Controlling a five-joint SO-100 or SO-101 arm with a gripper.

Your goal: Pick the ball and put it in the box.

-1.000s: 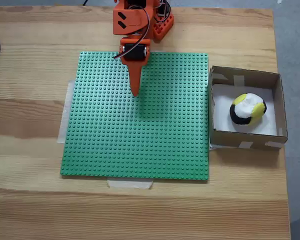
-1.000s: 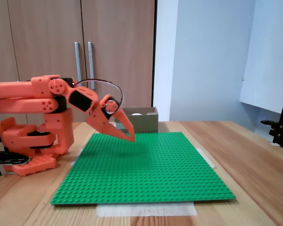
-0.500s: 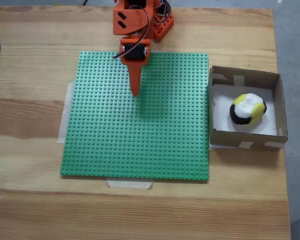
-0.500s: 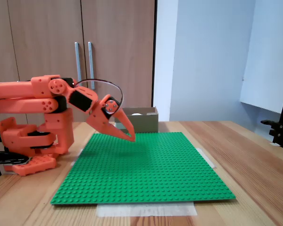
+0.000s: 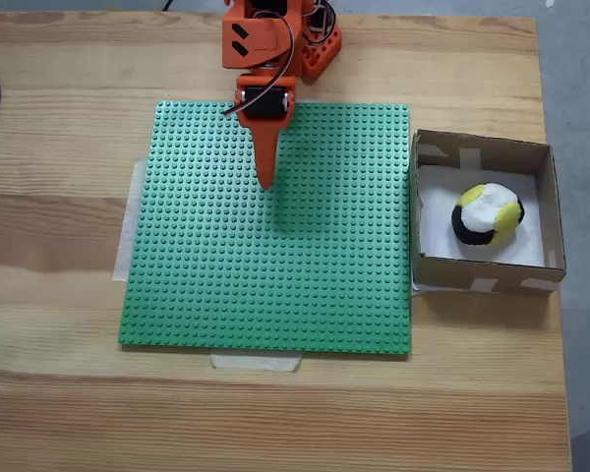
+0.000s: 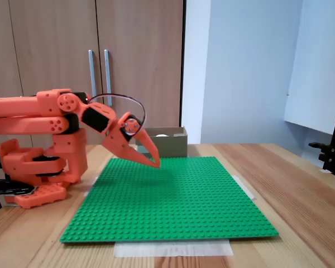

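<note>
Already the ball lies inside the box — while the gripper, fingers pressed together and empty, hangs over the green studded baseplate

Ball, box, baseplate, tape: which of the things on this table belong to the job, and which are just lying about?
Belongs to the job:
- ball, already inside the box
- box
- gripper, shut and holding nothing, above the baseplate

Just lying about:
- green baseplate
- tape at the baseplate's edges
- cupboard doors behind the table
</note>
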